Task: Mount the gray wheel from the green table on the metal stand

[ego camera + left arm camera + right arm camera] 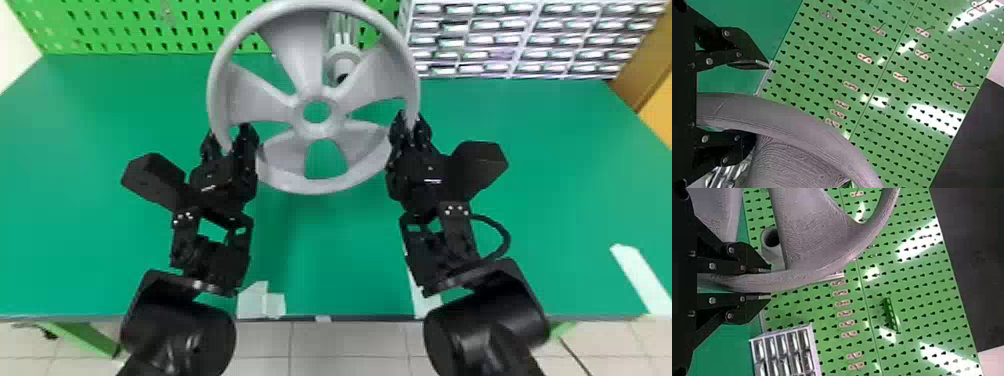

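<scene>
The wheel (296,50) looks stiff, fairly light, best held on opposite rim sides; the right gripper (411,121) clamps it, the left gripper (228,136) straddles it, jaws apart.

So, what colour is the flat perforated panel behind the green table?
The panel is green with dark holes, clearest in the left wrist view.

I see the gray wheel (302,60) held up in front of the metal stand (345,24).
Five broad spokes join its round rim to an open center hole; through a gap between spokes I see the stand's gray collar (345,54), above that hole.
</scene>
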Controlling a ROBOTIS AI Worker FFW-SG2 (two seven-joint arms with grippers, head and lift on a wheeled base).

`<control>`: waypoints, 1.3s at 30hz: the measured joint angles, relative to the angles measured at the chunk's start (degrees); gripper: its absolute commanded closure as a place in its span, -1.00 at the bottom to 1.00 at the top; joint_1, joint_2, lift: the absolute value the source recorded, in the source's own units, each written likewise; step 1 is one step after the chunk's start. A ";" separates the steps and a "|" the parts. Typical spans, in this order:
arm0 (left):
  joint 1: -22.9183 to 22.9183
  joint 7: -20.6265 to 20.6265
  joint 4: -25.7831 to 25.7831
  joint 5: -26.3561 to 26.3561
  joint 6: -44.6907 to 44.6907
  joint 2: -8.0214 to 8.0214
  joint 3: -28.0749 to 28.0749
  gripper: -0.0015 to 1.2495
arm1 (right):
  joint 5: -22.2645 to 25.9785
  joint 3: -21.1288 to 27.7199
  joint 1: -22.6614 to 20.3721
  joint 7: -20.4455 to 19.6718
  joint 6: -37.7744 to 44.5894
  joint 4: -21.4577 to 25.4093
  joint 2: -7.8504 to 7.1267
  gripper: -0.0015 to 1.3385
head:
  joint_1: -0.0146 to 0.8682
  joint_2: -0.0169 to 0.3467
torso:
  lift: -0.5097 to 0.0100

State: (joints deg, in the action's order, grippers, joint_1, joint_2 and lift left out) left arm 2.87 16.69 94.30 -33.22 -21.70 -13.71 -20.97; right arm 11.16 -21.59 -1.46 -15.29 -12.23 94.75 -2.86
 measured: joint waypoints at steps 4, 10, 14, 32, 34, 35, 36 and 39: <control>0.06 -0.34 -0.11 -0.44 -0.01 0.00 0.05 0.28 | 0.01 0.08 -0.01 0.00 0.02 0.00 0.05 0.65 | 1.00 -0.62 | 0.60; -0.09 -1.75 -0.68 -2.01 -0.01 0.00 0.05 0.34 | -0.02 0.52 0.02 0.00 0.02 -0.10 0.25 0.65 | 1.00 -0.62 | 0.60; -0.55 -2.54 -1.21 -2.28 -0.01 0.00 0.01 0.37 | -0.15 0.89 0.05 0.00 0.02 -0.31 0.41 0.65 | 1.00 -0.62 | 0.60; -6.13 -7.98 -8.51 0.80 -0.22 0.16 -1.22 0.41 | -0.87 1.56 1.33 0.00 -0.59 -3.43 0.34 0.65 | 1.00 -0.62 | 0.60; -6.61 -8.18 -9.25 0.85 -0.48 0.24 -1.46 0.40 | -0.93 1.47 1.63 0.00 -0.92 -4.03 0.32 0.65 | 1.00 -0.62 | 0.60; -6.92 -8.35 -9.69 0.86 -0.68 0.29 -1.62 0.41 | -0.95 1.43 1.82 0.00 -1.11 -4.38 0.31 0.65 | 1.00 -0.62 | 0.60; -7.08 -8.46 -9.92 0.87 -0.79 0.30 -1.70 0.40 | -0.97 1.42 1.92 0.00 -1.20 -4.55 0.30 0.65 | 1.00 -0.62 | 0.60; -7.94 -9.22 -11.13 0.94 -1.30 0.39 -2.05 0.40 | -1.02 1.34 2.43 0.00 -1.62 -5.40 0.25 0.65 | 1.00 -0.62 | 0.60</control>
State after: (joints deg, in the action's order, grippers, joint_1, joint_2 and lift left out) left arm -5.07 7.48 83.18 -32.29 -23.00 -13.32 -23.02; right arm 10.14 -20.25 0.97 -15.29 -13.86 89.34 -2.61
